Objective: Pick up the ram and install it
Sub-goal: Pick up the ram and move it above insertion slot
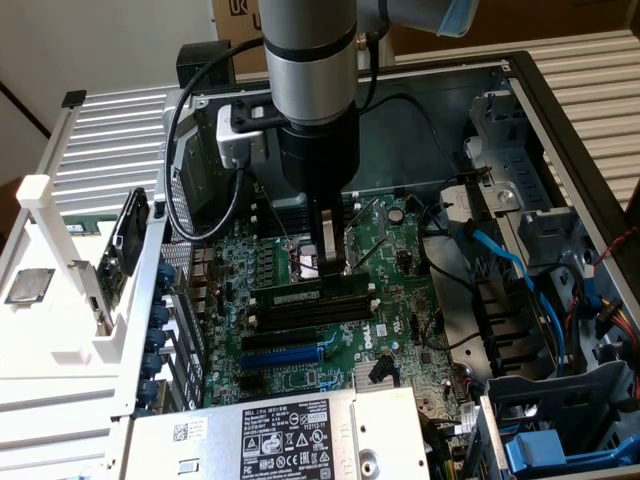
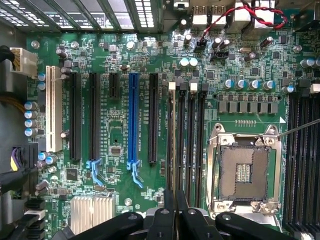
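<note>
- Position: ram (image 1: 300, 297) stands on edge along the bank of long black slots (image 1: 312, 318) on the motherboard (image 1: 395, 250), inside the open case. I can't tell if it is fully seated.
- End effector (image 1: 335, 262) is straight above it, fingers pinched narrow, apparently on the ram's top edge. Gripping or just pressing: unclear.
- In the wrist view the end effector (image 2: 174, 216) lines up with the slot at the edge of the bank toward the blue expansion slot (image 2: 133, 120).
- Risk: contact looks off-centre along the stick. A push there could sink one end and leave the other high, so the ram ends up tilted.
- Risk: if the notch and slot key don't match, force could damage the contacts or flex the motherboard.
- Risk: white end clips (image 2: 172, 86) may not latch. A half-seated ram could tip once let go.
- Risk: fingers could slide off the thin edge onto a neighbouring slot.
- Risk: open CPU socket (image 2: 245, 172) sits just beside the bank. A sideways slip toward it could hit the exposed contacts.
</note>
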Controlling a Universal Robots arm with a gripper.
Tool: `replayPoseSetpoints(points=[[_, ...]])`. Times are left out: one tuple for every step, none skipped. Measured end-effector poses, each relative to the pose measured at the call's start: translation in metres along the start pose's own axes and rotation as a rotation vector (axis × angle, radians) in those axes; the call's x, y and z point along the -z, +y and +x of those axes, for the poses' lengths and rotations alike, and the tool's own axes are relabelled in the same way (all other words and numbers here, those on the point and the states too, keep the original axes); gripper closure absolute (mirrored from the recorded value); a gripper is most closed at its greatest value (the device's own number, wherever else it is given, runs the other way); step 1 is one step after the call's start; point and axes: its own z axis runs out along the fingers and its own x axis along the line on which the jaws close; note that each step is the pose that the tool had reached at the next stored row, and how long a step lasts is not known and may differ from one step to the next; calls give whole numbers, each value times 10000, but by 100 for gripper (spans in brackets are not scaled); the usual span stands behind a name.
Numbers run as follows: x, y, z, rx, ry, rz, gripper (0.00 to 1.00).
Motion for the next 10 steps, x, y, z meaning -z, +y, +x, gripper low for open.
replayPoseSetpoints(points=[[0,-1,0,-7,1,-8,88],[0,-3,0,-11,0,-13,88],[0,-7,1,-11,0,-14,88],[-1,-13,1,-11,-1,-14,88],[-1,-21,1,-11,-1,-13,88],[-1,-27,1,-11,-2,-15,88],[-2,-27,3,-12,-10,-14,88],[-1,-27,4,-16,-11,-15,88],[-2,-28,6,-18,-12,-16,88],[-1,-28,8,-20,-12,-17,88]])
